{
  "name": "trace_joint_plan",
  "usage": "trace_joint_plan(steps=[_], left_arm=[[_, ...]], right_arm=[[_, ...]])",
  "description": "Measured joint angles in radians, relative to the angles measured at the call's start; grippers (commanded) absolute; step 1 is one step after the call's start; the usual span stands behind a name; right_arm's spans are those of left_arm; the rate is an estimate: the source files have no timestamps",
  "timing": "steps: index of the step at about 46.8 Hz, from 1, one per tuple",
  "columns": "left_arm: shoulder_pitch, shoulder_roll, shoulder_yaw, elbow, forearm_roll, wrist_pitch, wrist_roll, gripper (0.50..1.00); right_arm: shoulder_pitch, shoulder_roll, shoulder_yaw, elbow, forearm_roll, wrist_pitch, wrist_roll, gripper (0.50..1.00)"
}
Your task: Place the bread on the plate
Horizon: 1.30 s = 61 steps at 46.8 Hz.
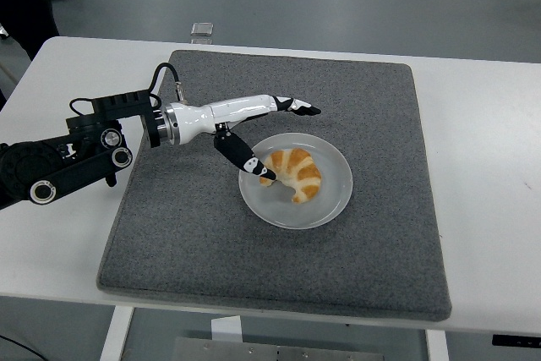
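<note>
Nearest the camera, the white surface [490, 209] shows its front edge along the bottom, and the grey mat [279, 285] covers most of its middle. On the mat, a little right of centre, sits the round pale plate [330, 205]. The bread [293, 173], a golden croissant, lies on the plate, curved, across its middle and clear of the rim.

The left arm [59, 166] comes in from the left edge, black at the joints with a white forearm, reaching over the mat toward the plate. The left hand [262, 128] hovers above the plate's upper left edge with its fingers spread and holding nothing: the long fingers [297, 107] point out straight to the right beyond the plate's far rim, while the thumb [249, 161] angles down, its tip just beside the croissant's left end; whether it touches cannot be told.

Farther off, on the grey floor behind the surface, a small clear object [201, 30] lies near the far edge.
</note>
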<state>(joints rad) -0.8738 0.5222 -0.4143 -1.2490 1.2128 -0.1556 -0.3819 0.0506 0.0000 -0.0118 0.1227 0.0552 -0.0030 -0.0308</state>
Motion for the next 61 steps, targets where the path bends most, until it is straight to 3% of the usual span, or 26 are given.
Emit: trace_joint_plan(steps=[18, 30, 41, 52, 61], left_arm=[[-0.033, 0.123, -0.013, 0.017, -0.371, -0.025, -0.001, 0.996], [-0.021, 0.125, -0.028, 0.057, -0.422, -0.026, 0.000, 0.999], [-0.021, 0.115, -0.040, 0.141, -0.648, -0.031, 0.000, 0.996], [-0.035, 0.113, -0.044, 0.268, -0.909, -0.116, 0.007, 0.996], [-0.037, 0.112, -0.044, 0.382, -1.111, -0.256, 0.024, 0.996]], right_arm=[[0.000, 0.000, 0.001, 0.000, 0.000, 0.000, 0.000, 0.952], [0.000, 0.000, 0.001, 0.000, 0.000, 0.000, 0.000, 0.952], [0.000, 0.000, 0.000, 0.000, 0.000, 0.000, 0.000, 0.952], [0.000, 0.000, 0.001, 0.000, 0.000, 0.000, 0.000, 0.952], [0.000, 0.000, 0.001, 0.000, 0.000, 0.000, 0.000, 0.952]])
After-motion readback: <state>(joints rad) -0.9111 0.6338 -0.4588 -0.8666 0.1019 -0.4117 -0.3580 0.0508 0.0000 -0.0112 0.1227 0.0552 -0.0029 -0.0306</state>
